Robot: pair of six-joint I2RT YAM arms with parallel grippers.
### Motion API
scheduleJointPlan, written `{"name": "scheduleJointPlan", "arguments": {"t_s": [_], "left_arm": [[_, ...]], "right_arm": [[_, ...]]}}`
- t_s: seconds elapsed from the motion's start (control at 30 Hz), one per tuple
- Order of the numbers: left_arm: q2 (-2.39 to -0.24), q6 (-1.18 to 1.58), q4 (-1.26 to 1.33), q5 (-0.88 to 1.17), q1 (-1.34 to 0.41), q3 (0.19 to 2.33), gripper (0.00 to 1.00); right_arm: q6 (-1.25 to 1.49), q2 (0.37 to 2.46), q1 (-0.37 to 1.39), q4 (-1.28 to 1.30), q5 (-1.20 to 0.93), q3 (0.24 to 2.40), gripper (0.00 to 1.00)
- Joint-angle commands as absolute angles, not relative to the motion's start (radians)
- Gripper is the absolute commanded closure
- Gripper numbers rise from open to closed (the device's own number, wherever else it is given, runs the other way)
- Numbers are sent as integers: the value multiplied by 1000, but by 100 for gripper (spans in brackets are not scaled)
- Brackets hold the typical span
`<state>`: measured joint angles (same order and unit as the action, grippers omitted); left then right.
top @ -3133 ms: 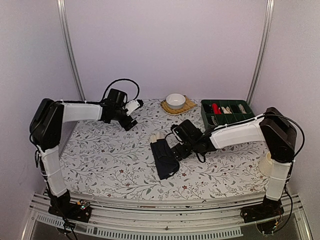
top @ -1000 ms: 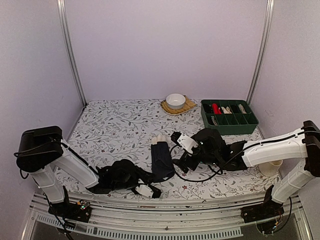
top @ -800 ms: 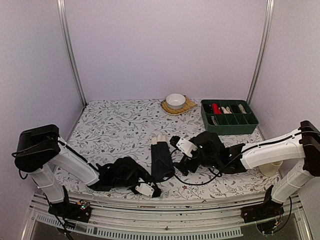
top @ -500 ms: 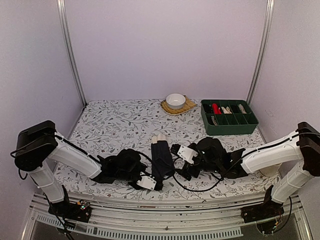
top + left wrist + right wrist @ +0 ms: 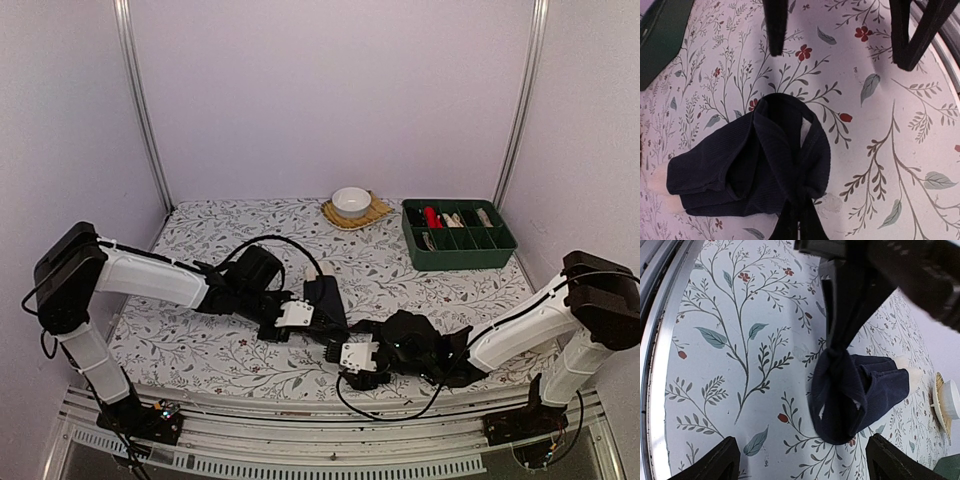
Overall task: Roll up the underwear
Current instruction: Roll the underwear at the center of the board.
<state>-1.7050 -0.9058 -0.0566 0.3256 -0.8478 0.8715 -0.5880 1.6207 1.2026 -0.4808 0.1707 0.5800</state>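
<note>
One black underwear (image 5: 326, 297) lies folded near the middle of the table, with a pale patch at its far end. In the left wrist view the underwear (image 5: 750, 172) is bunched, and my left gripper (image 5: 799, 214) is shut on its near edge. From the top, the left gripper (image 5: 306, 318) sits at the cloth's left side. My right gripper (image 5: 340, 362) is a little in front of the cloth, near the table's front edge. In the right wrist view the right gripper (image 5: 797, 460) is open, with the underwear (image 5: 860, 395) ahead of its fingers and not touched by them.
A white bowl (image 5: 351, 200) on a yellow woven mat stands at the back centre. A green divided tray (image 5: 418, 252) with small items is at the back right. The metal front rail (image 5: 652, 315) runs close beside the right gripper.
My left arm swung in from the back left to the cloth, and its gripper closed on the edge. My right gripper drew back from the cloth's right side toward the front edge.
</note>
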Motion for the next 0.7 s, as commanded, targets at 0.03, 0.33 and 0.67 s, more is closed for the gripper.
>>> {"name": "scheduleJointPlan", "arguments": {"t_s": [0.03,0.33,0.67], "left_arm": [[-1747,-851,-228,501,-796,940,100],[-1779,-848,-252,505,-791,964,100],[-1777,-845,-248,502,-791,962,100]], "right_arm": [[-662,1723,1219,-562,261,633,9],[-704,1854,1218,-598,332,728,7],[-709,1921,1218,-535,336,801,27]]}}
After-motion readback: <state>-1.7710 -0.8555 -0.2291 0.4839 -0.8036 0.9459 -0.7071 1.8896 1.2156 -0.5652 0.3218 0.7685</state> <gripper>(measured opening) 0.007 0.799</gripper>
